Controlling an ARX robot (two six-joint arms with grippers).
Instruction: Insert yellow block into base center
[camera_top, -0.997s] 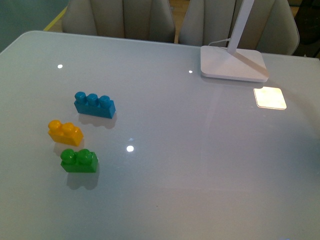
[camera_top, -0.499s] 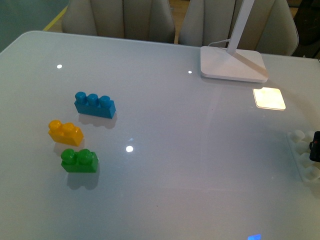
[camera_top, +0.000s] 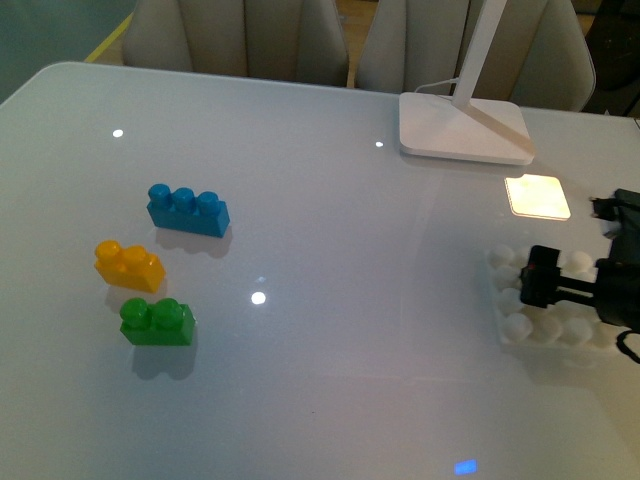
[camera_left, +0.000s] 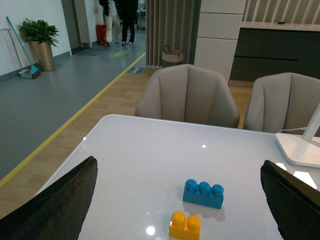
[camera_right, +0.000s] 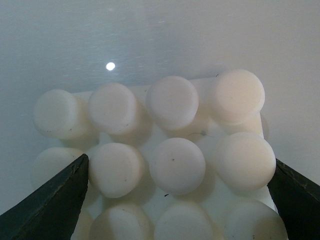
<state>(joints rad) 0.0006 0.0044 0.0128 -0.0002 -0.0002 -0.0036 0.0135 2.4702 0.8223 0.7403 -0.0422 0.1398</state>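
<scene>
Left gripper (camera_left: 178, 167): spread wide, empty, out of the front view, looking nearly level across the table. Toward the left edge of the surface (camera_top: 330, 400), unmoved over the last second: blue brick (camera_top: 188, 210) farthest back, yellow block (camera_top: 129, 265) just in front of it and nearest the edge, green brick (camera_top: 157, 322) closest to the robot. None touching, none gripped. By the far edge, right of middle, a white lamp foot (camera_top: 462, 128).

The change, all on the right: no base (camera_top: 530, 326) in sight a second ago, then only its corner at the right edge, now most of it inside that edge with the right gripper (camera_top: 540, 277) over it. Fingers well apart on either side of the studs; pinching the base or merely straddling it, hard to tell from here.

Meaning for the task: base brought in but well apart from the yellow block, probably not yet at its final spot. Yellow block untouched, insertion not begun.

No brand, label or writing readable anywhere.
</scene>
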